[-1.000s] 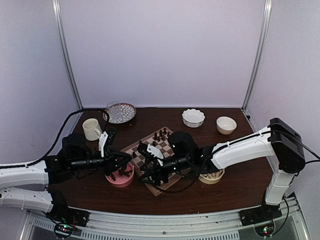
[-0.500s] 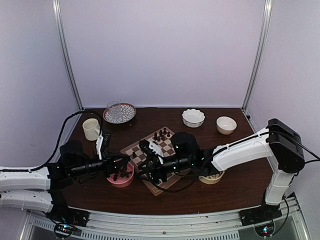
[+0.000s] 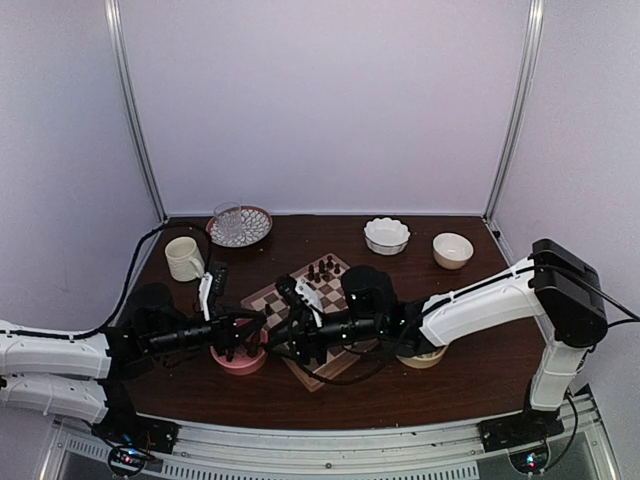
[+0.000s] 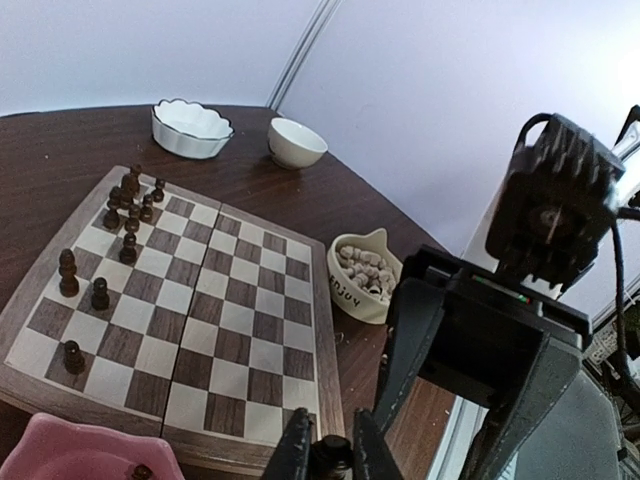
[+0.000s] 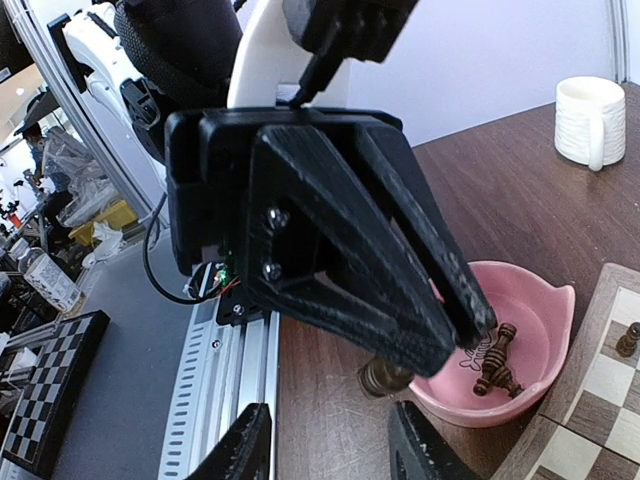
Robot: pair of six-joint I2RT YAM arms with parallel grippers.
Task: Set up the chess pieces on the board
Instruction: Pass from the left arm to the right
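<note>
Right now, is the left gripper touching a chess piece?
Touching. The left wrist view shows the left gripper pinching a dark chess piece between its fingers.

We see a square wooden chessboard [image 4: 230, 330] checked dark brown and cream with a tan border, dark brown carved wooden chess pieces [image 4: 128, 247], a pink round bowl [image 5: 540, 310] and a ribbed cream mug [image 5: 590, 120].

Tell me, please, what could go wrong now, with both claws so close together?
1. The left claw holds a small dark piece, and the open right claw is close in front of it; a bad handover may drop the piece beside the pink bowl.
2. The claws may bump.
3. The right claw reaches across the board and may topple the standing pieces.
</note>
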